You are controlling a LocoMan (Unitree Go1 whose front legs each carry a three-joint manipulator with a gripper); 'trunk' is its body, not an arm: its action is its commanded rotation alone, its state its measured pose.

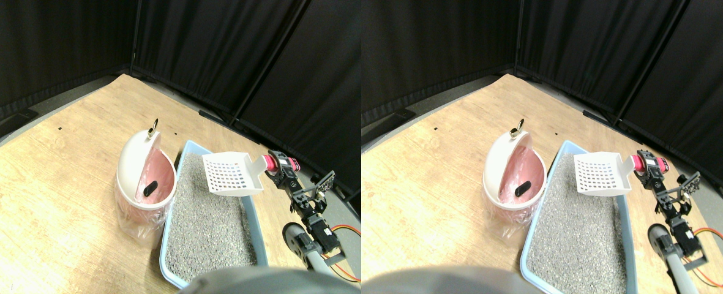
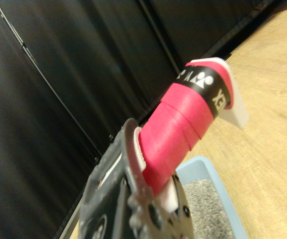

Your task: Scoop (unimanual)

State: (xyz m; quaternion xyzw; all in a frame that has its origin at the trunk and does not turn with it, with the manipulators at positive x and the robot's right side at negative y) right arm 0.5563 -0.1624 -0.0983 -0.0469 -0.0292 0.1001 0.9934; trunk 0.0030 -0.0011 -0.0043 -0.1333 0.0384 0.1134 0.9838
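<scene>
A white slotted scoop (image 1: 232,173) hangs in the air above the far end of the blue litter tray (image 1: 185,153), its basket empty. Its pink wrapped handle (image 1: 270,162) is clamped in my right gripper (image 1: 280,165), which reaches in from the lower right. In the wrist view the pink handle (image 2: 180,132) runs out from between the jaws, with the white scoop's neck (image 2: 233,102) beyond it. Left of the tray stands a white bin (image 1: 134,162) with a pink liner, its lid tipped up. A small dark lump (image 1: 150,188) lies inside it.
Grey litter (image 1: 211,236) fills the tray. The bin and tray rest on a wooden floor (image 1: 43,184). Black curtains (image 1: 214,43) close off the back and right. An orange cable (image 1: 346,236) loops by my arm at the lower right.
</scene>
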